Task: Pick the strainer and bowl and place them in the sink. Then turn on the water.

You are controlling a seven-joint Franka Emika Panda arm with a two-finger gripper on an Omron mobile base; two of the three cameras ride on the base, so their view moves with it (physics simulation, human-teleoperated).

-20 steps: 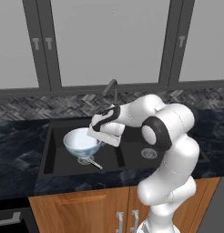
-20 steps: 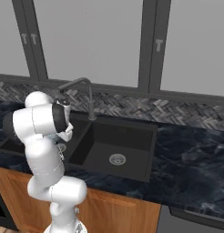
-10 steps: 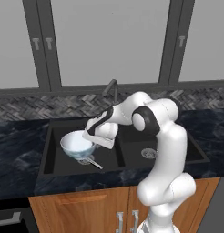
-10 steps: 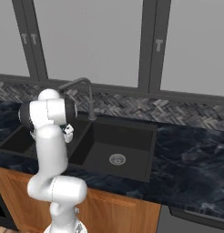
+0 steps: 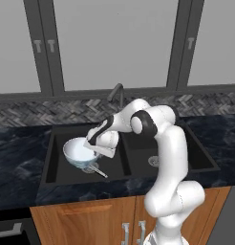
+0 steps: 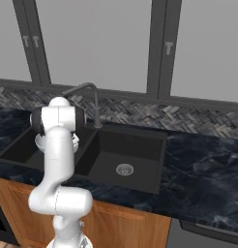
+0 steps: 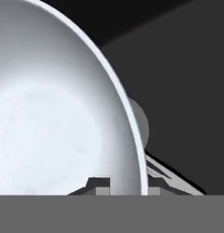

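Note:
The white bowl (image 5: 80, 152) sits low in the left basin of the black sink (image 5: 53, 143), tilted a little. Half under it lies the strainer (image 5: 93, 168), its thin handle pointing toward the front. My gripper (image 5: 92, 146) reaches down to the bowl's right rim. In the hand view the two fingertips (image 7: 98, 185) stand on either side of the bowl's (image 7: 54, 113) rim; whether they still press on it I cannot tell. The dark gooseneck faucet (image 5: 116, 93) stands behind the divider, and no water runs from it.
The right basin (image 6: 125, 154) holds only its round drain (image 6: 124, 169). Dark marbled counter (image 6: 208, 164) surrounds the sink, and a herringbone backsplash and window frames rise behind it. My arm arches over the divider between the basins.
The arm has carried the bowl slightly left and down into the left basin, over the strainer. The elbow has risen.

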